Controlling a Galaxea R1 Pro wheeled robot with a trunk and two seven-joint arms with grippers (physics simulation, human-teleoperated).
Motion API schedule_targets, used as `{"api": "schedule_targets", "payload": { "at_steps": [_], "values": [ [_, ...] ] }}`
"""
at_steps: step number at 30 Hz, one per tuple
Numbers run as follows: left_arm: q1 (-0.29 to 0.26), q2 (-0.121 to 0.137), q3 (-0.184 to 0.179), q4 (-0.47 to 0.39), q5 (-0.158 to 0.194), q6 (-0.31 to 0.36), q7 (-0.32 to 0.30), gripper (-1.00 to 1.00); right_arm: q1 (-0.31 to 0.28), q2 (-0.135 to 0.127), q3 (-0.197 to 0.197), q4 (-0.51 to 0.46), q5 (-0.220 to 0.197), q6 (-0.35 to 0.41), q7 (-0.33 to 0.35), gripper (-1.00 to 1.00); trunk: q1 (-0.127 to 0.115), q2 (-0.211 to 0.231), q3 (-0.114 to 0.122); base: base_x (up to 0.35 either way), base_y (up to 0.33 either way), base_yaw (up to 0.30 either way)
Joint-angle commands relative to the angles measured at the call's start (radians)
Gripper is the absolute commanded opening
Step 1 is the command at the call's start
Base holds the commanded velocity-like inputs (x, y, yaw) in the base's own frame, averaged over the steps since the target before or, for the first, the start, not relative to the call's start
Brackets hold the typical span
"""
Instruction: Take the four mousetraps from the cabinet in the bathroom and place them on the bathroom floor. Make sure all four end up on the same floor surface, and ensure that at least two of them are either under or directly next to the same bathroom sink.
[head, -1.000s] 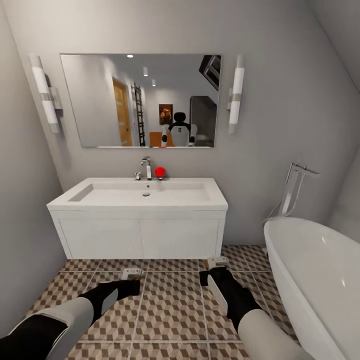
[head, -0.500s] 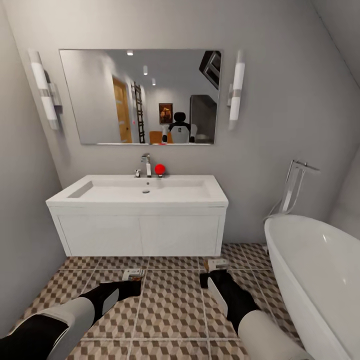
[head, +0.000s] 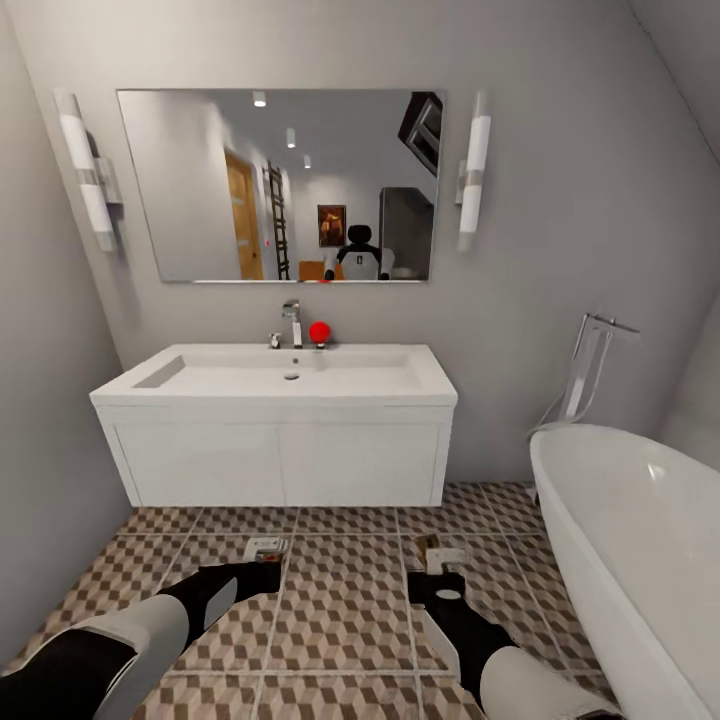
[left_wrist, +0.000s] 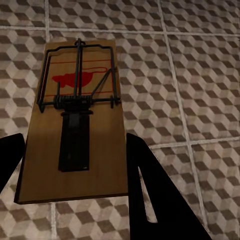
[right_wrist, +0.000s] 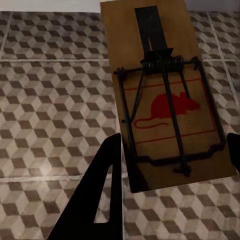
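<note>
While you face the bathroom wall, the bathroom floor (head: 340, 600) with its cube-pattern tiles spreads below you, and the white bathtub (head: 640, 540) stands at your right side. Straight ahead is the sink (head: 275, 375), a wide white basin on a white two-door vanity, with the chrome tap (head: 292, 322) and a small red ball (head: 320, 332) at its back edge. Above it hangs the mirror (head: 280, 185), between two tube lamps.

Your two arms reach forward over the tiles in front of the vanity. The left gripper (head: 262, 562) pinches one mousetrap (head: 266, 547) between its fingers; in the left wrist view the tan board (left_wrist: 75, 125) sits between the two dark fingers (left_wrist: 150, 190) with its wire and red mouse mark facing the camera, and the tiles are behind it. The right gripper (head: 437, 568) pinches another mousetrap (head: 440, 555); in the right wrist view this board (right_wrist: 160, 95) lies between the fingers (right_wrist: 102, 190) too, red mark up. I cannot tell if either trap touches the floor. Both traps are near the vanity front, well apart from each other.
</note>
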Motion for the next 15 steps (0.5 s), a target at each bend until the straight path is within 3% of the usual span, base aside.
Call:
{"api": "schedule_targets", "payload": {
  "at_steps": [1,5,15],
  "values": [
    [0.0,0.0,-0.007,-0.001,0.009,0.006,0.004,-1.0,-0.001,-0.001,0.01,0.013,-0.01,-0.017,-0.006,-1.0,0.004,-0.008,-0.004,0.0,0.0,0.0],
    [0.0,-0.004,-0.008,0.0,0.006,0.006,0.073,-1.0,-0.001,-0.001,0.012,0.064,-0.008,-0.067,-0.006,-1.0,0.019,-0.036,-0.017,0.0,0.0,0.0],
    [0.0,-0.01,-0.008,0.0,0.005,-0.004,0.096,-1.0,-0.001,-0.001,0.015,0.087,-0.007,-0.095,-0.006,-1.0,0.057,-0.106,-0.048,0.0,0.0,0.0]
  ]
}}
